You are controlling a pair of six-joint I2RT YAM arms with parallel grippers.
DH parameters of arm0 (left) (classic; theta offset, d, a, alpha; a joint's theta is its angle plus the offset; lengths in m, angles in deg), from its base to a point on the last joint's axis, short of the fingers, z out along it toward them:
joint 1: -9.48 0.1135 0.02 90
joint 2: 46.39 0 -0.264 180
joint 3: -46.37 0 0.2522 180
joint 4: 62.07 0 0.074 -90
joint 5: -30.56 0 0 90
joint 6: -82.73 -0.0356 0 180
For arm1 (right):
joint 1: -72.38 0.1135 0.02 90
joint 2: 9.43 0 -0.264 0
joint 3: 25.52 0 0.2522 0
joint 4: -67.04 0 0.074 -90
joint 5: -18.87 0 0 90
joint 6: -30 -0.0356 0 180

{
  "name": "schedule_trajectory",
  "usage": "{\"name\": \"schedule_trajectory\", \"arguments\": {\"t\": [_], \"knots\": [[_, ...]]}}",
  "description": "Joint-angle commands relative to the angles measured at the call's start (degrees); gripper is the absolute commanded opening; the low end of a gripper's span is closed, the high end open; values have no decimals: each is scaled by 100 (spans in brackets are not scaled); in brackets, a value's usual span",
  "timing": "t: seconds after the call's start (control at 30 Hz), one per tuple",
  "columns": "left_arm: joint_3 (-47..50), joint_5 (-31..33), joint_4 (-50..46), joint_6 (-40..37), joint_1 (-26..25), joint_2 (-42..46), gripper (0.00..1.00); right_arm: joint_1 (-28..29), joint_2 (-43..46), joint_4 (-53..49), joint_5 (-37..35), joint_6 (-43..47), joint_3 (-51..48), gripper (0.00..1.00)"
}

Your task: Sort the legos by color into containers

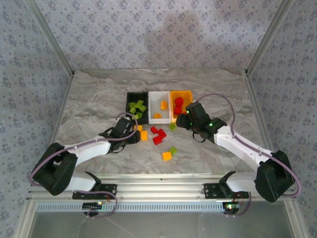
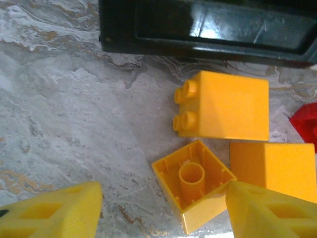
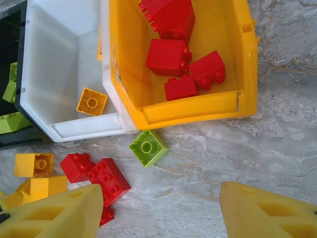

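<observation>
1. The left end effector [image 2: 163, 198] hangs spread and empty over the grey marbled worktop [image 2: 74, 109]. Its yellow fingers [image 2: 54, 210] flank an upturned yellow-orange studded plastic brick [image 2: 193, 186].
2. Two more yellow-orange bricks crowd the target: a side-lying brick [image 2: 228, 106] at twelve o'clock and a flat-faced brick [image 2: 275, 166] close at three o'clock. The finger on that side looks likely to land on the flat-faced brick. I would shift toward nine o'clock, descend squarely and close across the hollow brick's flat walls.
3. Its likely home is the white open-top plastic bin [image 1: 154, 99], which already holds yellow-orange pieces. The white bin sits between the black plastic bin [image 1: 132, 95] with lime green bricks at nine o'clock and the orange-yellow plastic bin [image 1: 187, 96] with red ones at three o'clock. Lift high enough to clear the rim.
4. The right end effector [image 3: 161, 198] is likewise spread and empty. A lime green brick [image 3: 148, 147] lies at its twelve o'clock, just beside the orange-yellow bin's near wall.
5. Loose red bricks [image 1: 158, 135] wait between the arms.
</observation>
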Motion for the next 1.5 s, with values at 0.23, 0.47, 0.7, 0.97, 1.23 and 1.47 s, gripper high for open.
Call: {"name": "schedule_trajectory", "arguments": {"t": [0.23, 0.47, 0.7, 0.97, 1.23, 1.47], "knots": [[278, -70, -330, 19, 26, 837, 66, -51, 166, 26, -59, -76, -141, 66], [-36, -130, 65, -166, -142, 444, 78, -48, 38, 120, -7, -120, -136, 66], [-334, 37, 333, -268, -128, -480, 68, -57, 126, 58, -46, -128, -211, 66], [-147, -15, 375, -146, -118, -644, 44, -57, 179, 42, -67, -121, -217, 66], [86, -13, -401, -32, -168, 802, 32, -81, 181, 107, -41, -134, -241, 66], [-886, 45, -949, -244, -164, 1246, 35, -107, 214, 185, -47, -184, -310, 66]]}}
